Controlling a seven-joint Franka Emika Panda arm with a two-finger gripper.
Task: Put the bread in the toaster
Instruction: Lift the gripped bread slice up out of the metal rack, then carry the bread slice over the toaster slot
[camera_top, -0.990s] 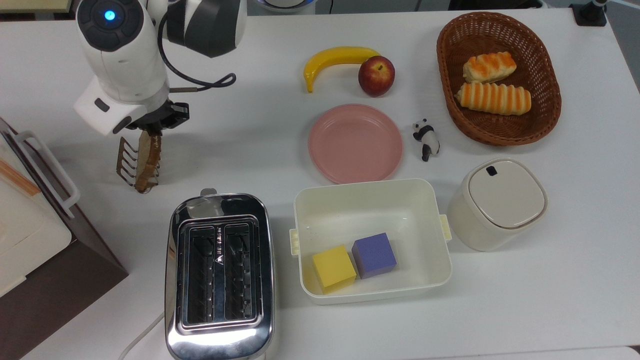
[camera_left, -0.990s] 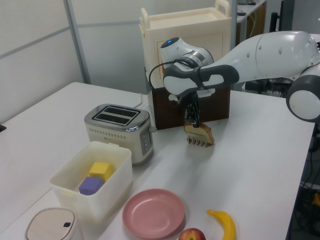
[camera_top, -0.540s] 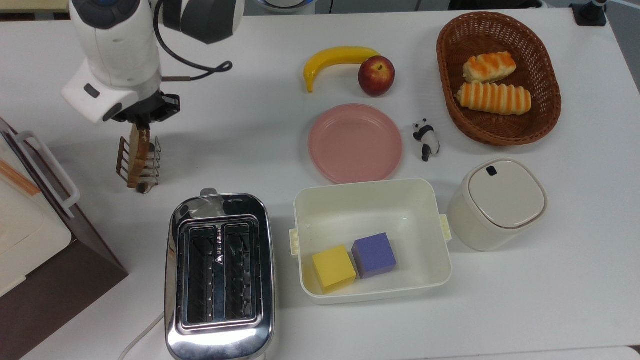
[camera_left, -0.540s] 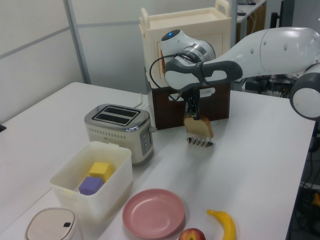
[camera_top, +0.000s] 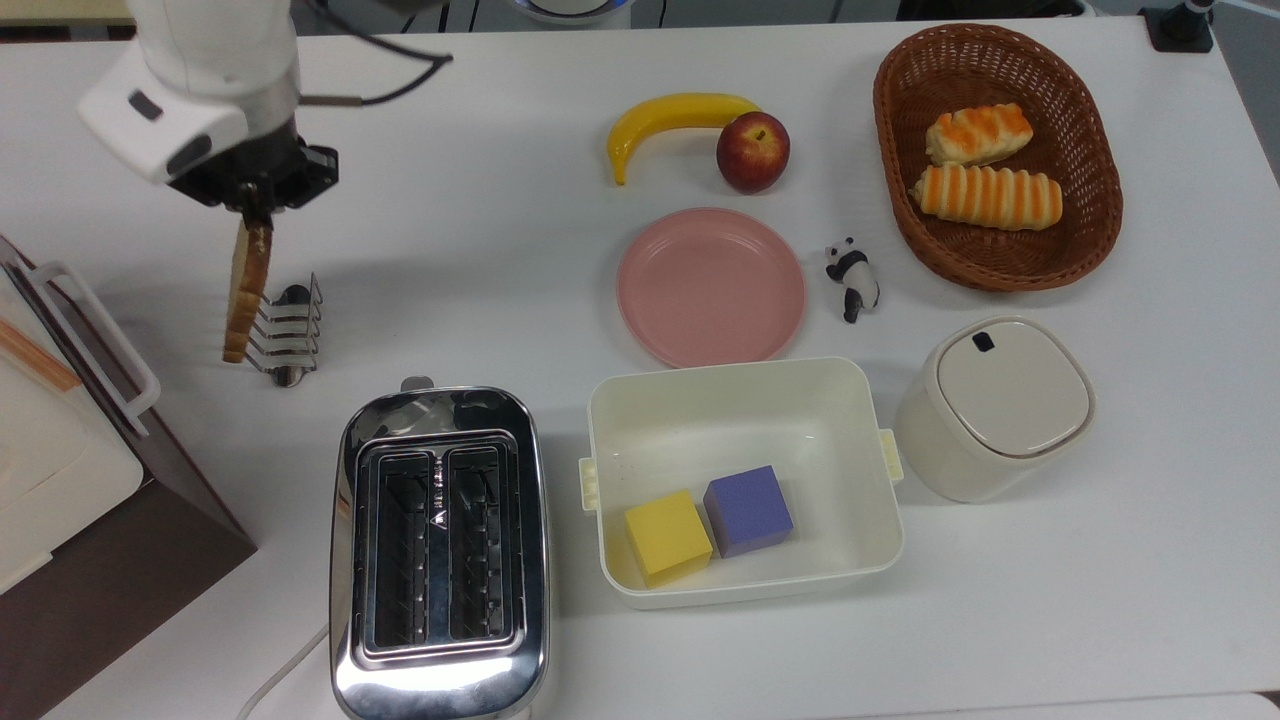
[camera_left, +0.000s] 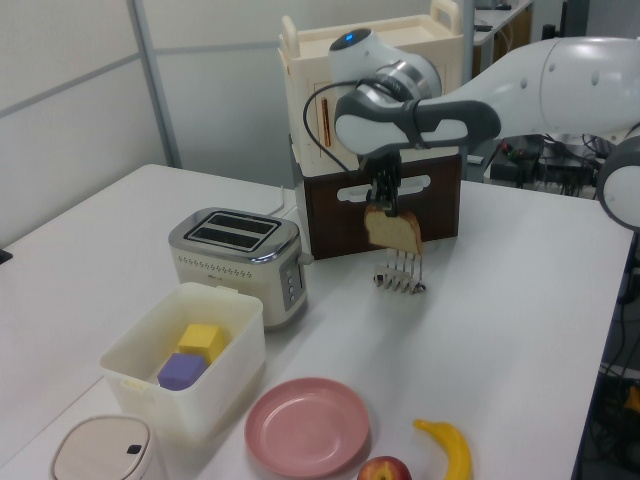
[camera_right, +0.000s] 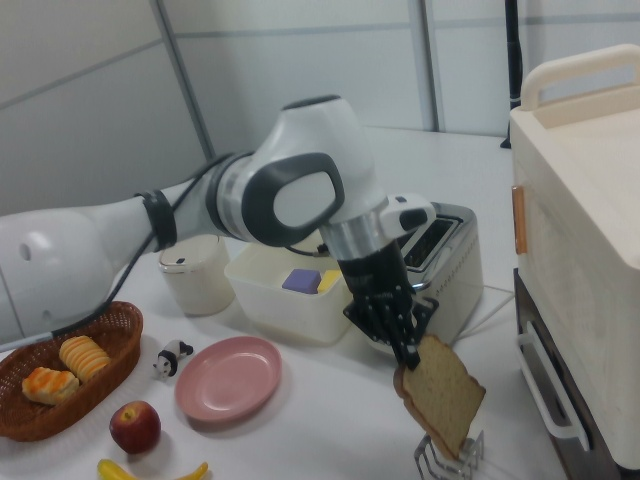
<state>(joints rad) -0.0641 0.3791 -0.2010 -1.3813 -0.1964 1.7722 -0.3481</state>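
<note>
Gripping the bread by its top edge, the gripper is clamped on the slice, which hangs upright just above the wire rack (clear of the prongs in the left view). Toaster sits near on the counter, slots empty.
</note>
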